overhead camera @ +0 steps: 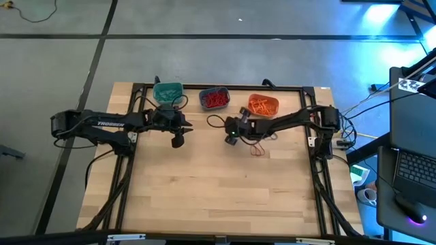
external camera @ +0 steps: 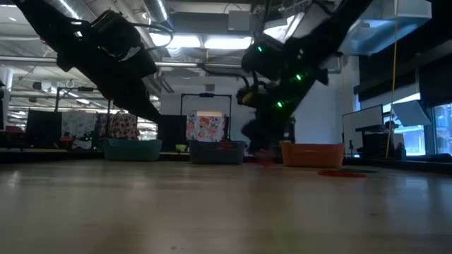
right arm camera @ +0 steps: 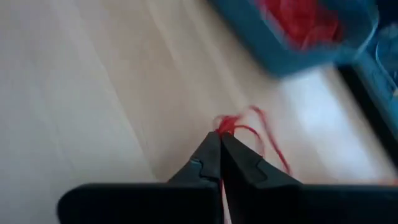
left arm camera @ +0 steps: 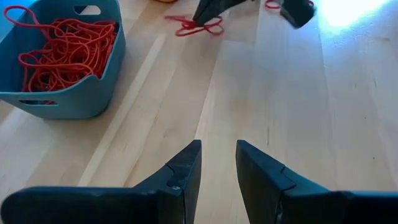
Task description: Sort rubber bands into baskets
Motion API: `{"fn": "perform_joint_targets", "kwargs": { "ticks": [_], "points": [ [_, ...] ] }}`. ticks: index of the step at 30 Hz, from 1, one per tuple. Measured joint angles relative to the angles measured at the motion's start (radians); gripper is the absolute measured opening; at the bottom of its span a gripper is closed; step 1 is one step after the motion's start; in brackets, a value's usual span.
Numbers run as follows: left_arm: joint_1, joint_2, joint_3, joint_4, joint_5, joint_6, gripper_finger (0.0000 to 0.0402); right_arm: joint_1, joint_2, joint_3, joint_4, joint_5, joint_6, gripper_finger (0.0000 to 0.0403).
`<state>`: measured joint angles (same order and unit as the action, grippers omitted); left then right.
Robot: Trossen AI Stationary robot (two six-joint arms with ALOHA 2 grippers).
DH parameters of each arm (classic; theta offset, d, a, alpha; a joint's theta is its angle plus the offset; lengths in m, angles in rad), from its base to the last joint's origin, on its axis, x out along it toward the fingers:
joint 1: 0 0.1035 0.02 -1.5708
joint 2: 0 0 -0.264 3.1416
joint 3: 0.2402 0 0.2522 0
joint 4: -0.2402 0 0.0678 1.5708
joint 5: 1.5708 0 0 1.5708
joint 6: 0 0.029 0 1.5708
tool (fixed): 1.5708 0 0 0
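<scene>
Three baskets stand in a row at the table's far edge: a teal one [overhead camera: 167, 92], a slate blue one [overhead camera: 214, 99] holding red rubber bands [left arm camera: 65, 50], and an orange one [overhead camera: 262, 105] holding orange bands. In front of the blue and orange baskets, my right gripper [overhead camera: 231, 139] is shut on a red rubber band [right arm camera: 239, 130]. My left gripper [overhead camera: 178, 139] hovers open over bare wood in front of the teal basket, with nothing between its fingers [left arm camera: 186, 168]. My right gripper pinches a small bunch of the red rubber band [right arm camera: 229, 126] at the very tips of its two shut fingers. The fingers slant down from the table's right side. The band's loops [left arm camera: 198, 26] trail from the tips, slack; whether they clear the wood I cannot tell.
More red bands [overhead camera: 257, 150] lie loose on the wood below the orange basket, also seen as a flat red patch [external camera: 342, 173] in the low view. A black cable [overhead camera: 216, 122] loops in front of the blue basket. Black frame rails [overhead camera: 129, 177] run along both table sides.
</scene>
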<state>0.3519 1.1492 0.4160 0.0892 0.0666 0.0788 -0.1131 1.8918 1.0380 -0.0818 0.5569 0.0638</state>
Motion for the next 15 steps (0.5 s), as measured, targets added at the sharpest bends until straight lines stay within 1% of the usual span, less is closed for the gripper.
{"fn": "perform_joint_targets", "kwargs": {
  "ticks": [4, 10, 15],
  "points": [
    [0.000, 0.000, 0.000, -0.001, 0.000, 0.000, 0.0097, -0.006, 0.000, 0.094, -0.065, -0.044, -0.077, 0.0003],
    [0.000, 0.000, 0.000, -0.002, 0.000, 0.000, 0.0098, -0.029, -0.002, 0.237, -0.049, -0.056, -0.186, 0.0006],
    [0.000, 0.000, 0.000, -0.002, 0.000, 0.000, 0.0098, -0.083, -0.003, 0.292, 0.009, -0.108, -0.231, 0.0002]
  ]
}}
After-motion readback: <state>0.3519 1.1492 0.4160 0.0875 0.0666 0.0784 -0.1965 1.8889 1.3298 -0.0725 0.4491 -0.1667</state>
